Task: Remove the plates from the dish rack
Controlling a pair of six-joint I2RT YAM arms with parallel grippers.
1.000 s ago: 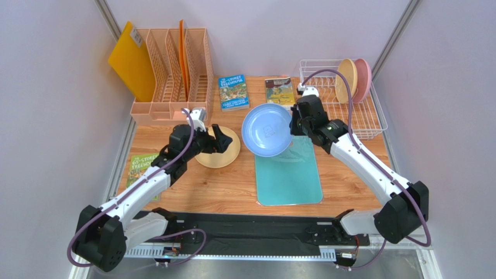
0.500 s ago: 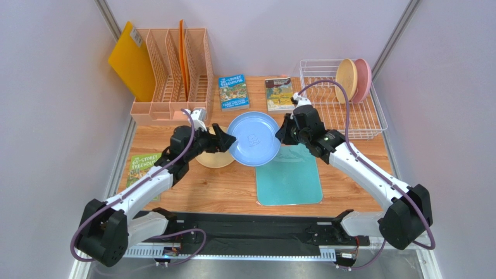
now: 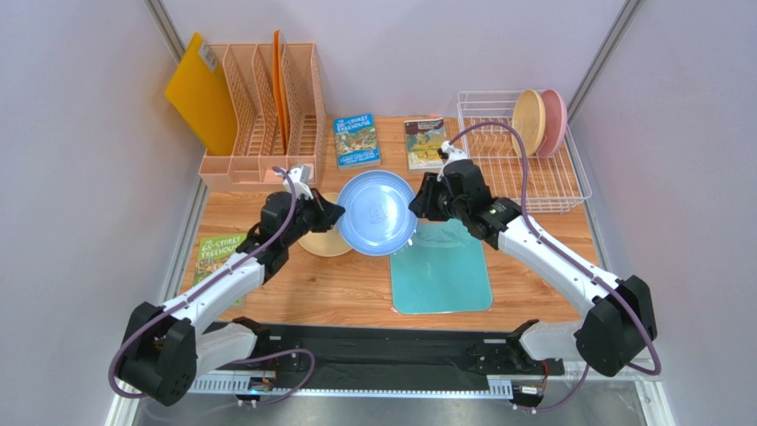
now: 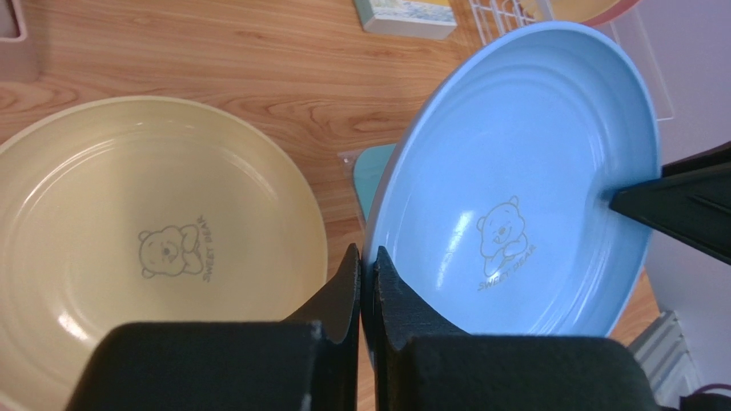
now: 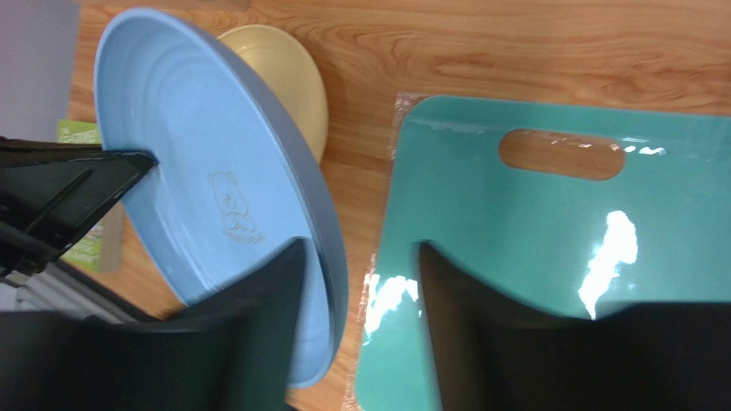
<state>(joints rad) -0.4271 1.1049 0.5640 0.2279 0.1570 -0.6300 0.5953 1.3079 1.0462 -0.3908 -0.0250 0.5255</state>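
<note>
Plates: four accounted for. The tan plate (image 3: 528, 120) and the pink plate (image 3: 554, 115) stand on edge at the far right end of the dish rack (image 3: 551, 182). The cream plate (image 4: 154, 248) lies flat, face up, on the desk (image 3: 311, 284), left of centre. The blue plate (image 3: 378, 213) is out of the rack. It is held in the air, steeply tilted, between the two arms and above the gap between the cream plate and the teal board (image 3: 442, 266).

Left gripper (image 4: 364, 257): closed on the blue plate's rim, pinching the edge with almost no gap.

Right gripper (image 5: 360, 248): jaws parted, astride the opposite rim. One finger lies against the plate's inner face; the other stands clear over the teal board. It does not appear to be clamping.

Assessment: the step in hand looks like a handover of the blue plate to the left arm, probably to be set down at the cream plate.

Recommendations:
- The right arm should draw straight back off the rim without dragging the touching finger, since a single rim pinch resists twisting poorly.
- The left arm should level the plate and centre it over the cream plate.
- It should then lower the plate slowly and let go only once it is seated.

Risk: the plate may pivot in the pinch and its edge may strike the cream plate.
</note>
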